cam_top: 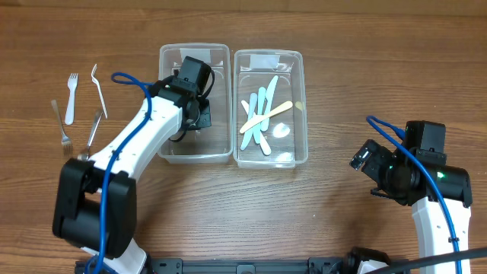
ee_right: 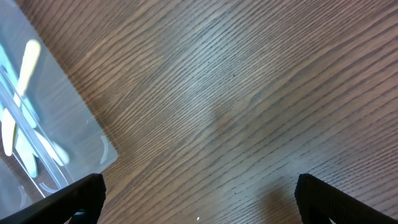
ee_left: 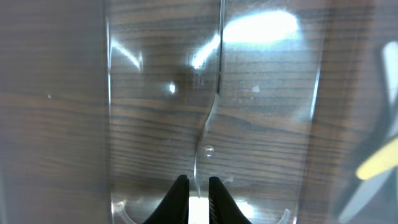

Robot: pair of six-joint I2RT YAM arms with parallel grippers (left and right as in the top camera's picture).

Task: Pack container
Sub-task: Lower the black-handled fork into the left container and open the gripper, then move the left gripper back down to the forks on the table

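Observation:
Two clear plastic containers sit side by side at the back of the table. My left gripper [cam_top: 199,114] reaches down into the left container [cam_top: 194,49], whose walls [ee_left: 109,124] frame the left wrist view. The left gripper [ee_left: 198,180] has its jaws a narrow slit apart, with the end of a thin metal utensil [ee_left: 211,118] lying between the tips on the container floor. The right container [cam_top: 268,53] holds several blue, cream and white plastic utensils [cam_top: 262,114]. My right gripper [cam_top: 365,173] stands wide open over bare wood to its right; the right gripper [ee_right: 200,182] has nothing between its fingers.
On the table's left lie a white plastic fork [cam_top: 71,97], a metal fork [cam_top: 59,122], a clear curved utensil [cam_top: 99,90] and another metal utensil [cam_top: 93,129]. A corner of the right container [ee_right: 93,134] shows at the left of the right wrist view.

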